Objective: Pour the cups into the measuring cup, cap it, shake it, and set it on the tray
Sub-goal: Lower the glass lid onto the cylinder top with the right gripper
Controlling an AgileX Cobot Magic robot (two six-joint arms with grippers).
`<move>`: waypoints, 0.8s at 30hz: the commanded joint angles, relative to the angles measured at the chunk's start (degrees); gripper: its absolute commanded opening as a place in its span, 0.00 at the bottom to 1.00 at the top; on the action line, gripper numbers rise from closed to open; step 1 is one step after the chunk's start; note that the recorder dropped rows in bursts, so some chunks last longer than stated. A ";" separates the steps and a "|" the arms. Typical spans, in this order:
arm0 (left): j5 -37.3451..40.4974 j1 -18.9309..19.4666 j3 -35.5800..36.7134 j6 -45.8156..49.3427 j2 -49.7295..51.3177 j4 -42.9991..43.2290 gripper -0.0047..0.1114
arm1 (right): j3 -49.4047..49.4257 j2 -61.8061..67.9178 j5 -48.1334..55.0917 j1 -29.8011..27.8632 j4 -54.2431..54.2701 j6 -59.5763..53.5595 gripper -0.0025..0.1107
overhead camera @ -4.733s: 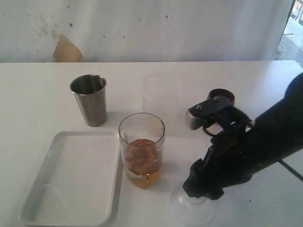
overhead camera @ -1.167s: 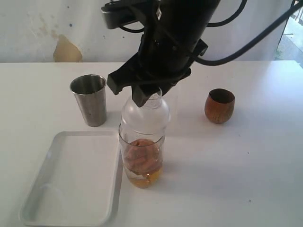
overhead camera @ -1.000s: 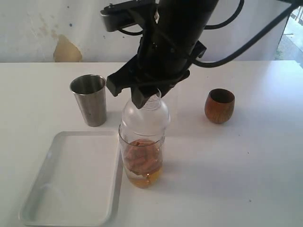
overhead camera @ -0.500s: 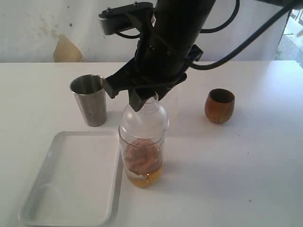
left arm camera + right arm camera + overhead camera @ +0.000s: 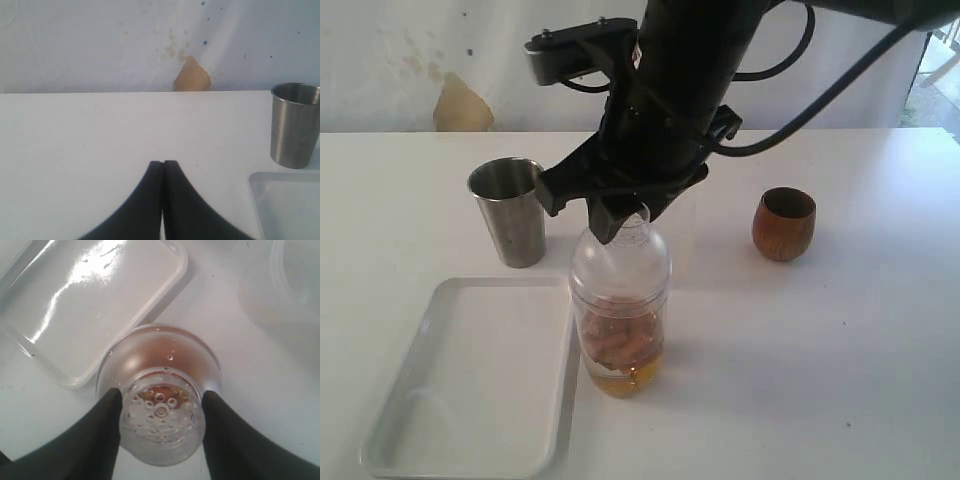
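The pictures are bright, lit by soft white daylight. The white table [image 5: 840,380] looks pale and a little hazy. Shadows are faint and soft. The shallow white plastic tray [image 5: 100,295] shines with streaks of glare. Up close, the black left gripper [image 5: 163,165] has fuzzy, blurry edges.

White table [image 5: 840,380], white tray [image 5: 470,380], steel tumbler [image 5: 510,215], measuring cup [image 5: 620,330], wooden cup [image 5: 784,223]

Right gripper [image 5: 161,412] pointing down, clamping dome cap [image 5: 160,360] (fingers either side); left gripper [image 5: 163,167] fully closed.
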 commanded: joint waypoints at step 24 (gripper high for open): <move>-0.60 -0.03 0.29 -0.07 -0.24 0.26 0.04 | 3.21 -0.23 -0.13 0.15 -0.45 -4.52 0.04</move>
